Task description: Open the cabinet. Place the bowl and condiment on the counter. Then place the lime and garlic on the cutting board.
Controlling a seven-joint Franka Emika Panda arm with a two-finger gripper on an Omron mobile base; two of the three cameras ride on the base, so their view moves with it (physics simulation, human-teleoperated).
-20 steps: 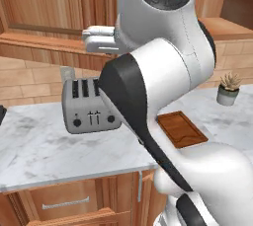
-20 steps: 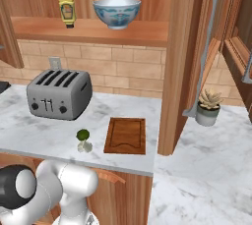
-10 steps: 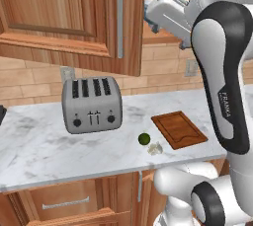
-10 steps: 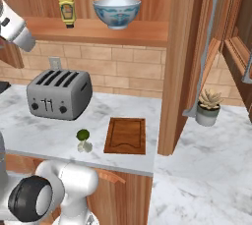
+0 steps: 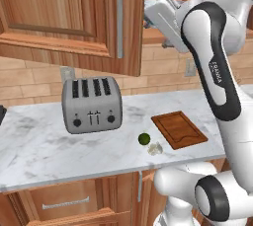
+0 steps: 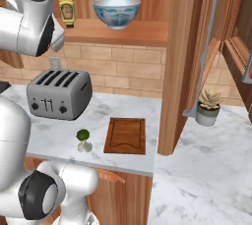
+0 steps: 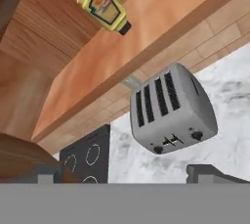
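The cabinet (image 6: 123, 32) stands open, and on its shelf sit the yellow condiment (image 6: 67, 12) and the blue-patterned bowl (image 6: 116, 12). My gripper (image 7: 129, 175) is open with nothing between its fingertips (image 7: 49, 174). It is raised to shelf height, left of the condiment (image 7: 103, 11) and apart from it. In the left base view the hand (image 5: 159, 15) sits just past the edge of the open door (image 5: 69, 18). The lime (image 5: 144, 138) and garlic (image 5: 155, 148) lie side by side on the counter (image 5: 39, 146), just left of the cutting board (image 5: 178, 129).
A silver toaster (image 6: 59, 94) stands on the counter under the shelf. A black stovetop (image 7: 83, 157) lies left of it. The right cabinet door (image 6: 211, 47) hangs open over a small potted plant (image 6: 209, 106). My wrist (image 6: 29, 17) fills the top left of the right base view.
The arm swung from close in front of the left camera up and right. The hand now sits by the open cabinet shelf. Lime, garlic, bowl and condiment have not moved.
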